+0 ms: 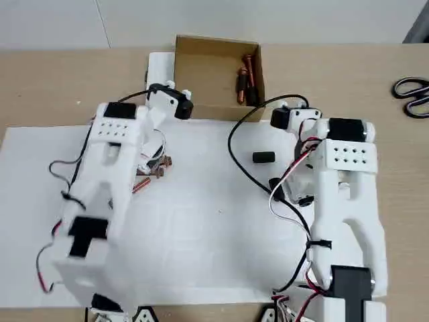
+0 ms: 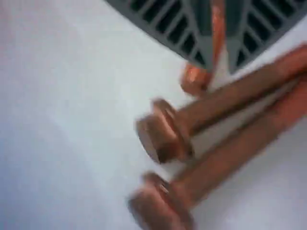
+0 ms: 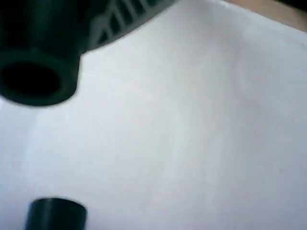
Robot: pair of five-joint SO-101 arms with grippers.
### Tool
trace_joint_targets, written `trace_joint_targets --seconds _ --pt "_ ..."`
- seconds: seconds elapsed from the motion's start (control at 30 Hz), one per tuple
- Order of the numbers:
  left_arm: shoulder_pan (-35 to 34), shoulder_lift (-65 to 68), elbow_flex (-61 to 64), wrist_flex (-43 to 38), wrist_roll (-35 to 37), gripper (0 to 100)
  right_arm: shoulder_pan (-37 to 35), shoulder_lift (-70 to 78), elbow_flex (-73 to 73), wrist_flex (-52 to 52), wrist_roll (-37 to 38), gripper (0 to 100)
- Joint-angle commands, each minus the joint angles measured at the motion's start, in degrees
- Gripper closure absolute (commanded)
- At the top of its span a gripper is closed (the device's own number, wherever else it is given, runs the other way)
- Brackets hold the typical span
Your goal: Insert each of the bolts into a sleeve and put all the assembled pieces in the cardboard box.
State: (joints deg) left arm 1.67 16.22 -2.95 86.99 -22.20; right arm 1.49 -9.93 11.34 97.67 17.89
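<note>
The left tool (image 2: 219, 61) is closed narrowly on a held bolt (image 2: 194, 79). Two loose bolts (image 2: 225, 108) lie side by side just beneath it on the white sheet (image 1: 201, 221). Beyond both tools sits the cardboard box (image 1: 201, 74), with assembled pieces (image 1: 246, 80) at its wall nearer the right tool (image 3: 48, 48). That tool grips a held sleeve (image 3: 36, 81), and a loose sleeve (image 1: 263, 157) lies near it. Scissors (image 1: 410, 96) lie well apart on the surface (image 1: 40, 87).
</note>
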Motion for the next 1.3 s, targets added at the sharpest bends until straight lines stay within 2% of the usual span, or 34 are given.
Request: trace_joint_targets --seconds 0.0,0.27,0.47,0.73,0.9,1.27 --pt "-1.41 5.63 -13.76 4.31 -1.93 97 1.45 -2.59 -0.18 -0.31 -0.09 99.1" --pt "-1.93 15.12 -31.69 13.45 -11.43 95 1.45 -2.59 -0.18 -0.13 -0.09 99.1" --pt "-1.58 15.56 -29.93 13.45 -17.32 91 1.45 -2.59 -0.18 -0.04 1.49 99.1" --pt "-1.49 16.0 -25.8 13.45 -23.38 90 1.45 -2.59 1.14 -0.4 1.58 99.1" --pt "-1.32 16.09 -25.54 13.36 -24.0 90 1.19 -2.59 2.46 -0.66 1.58 99.1" --pt "4.13 16.18 -25.45 11.43 -24.26 90 1.01 -8.31 2.46 -0.4 1.58 99.2"
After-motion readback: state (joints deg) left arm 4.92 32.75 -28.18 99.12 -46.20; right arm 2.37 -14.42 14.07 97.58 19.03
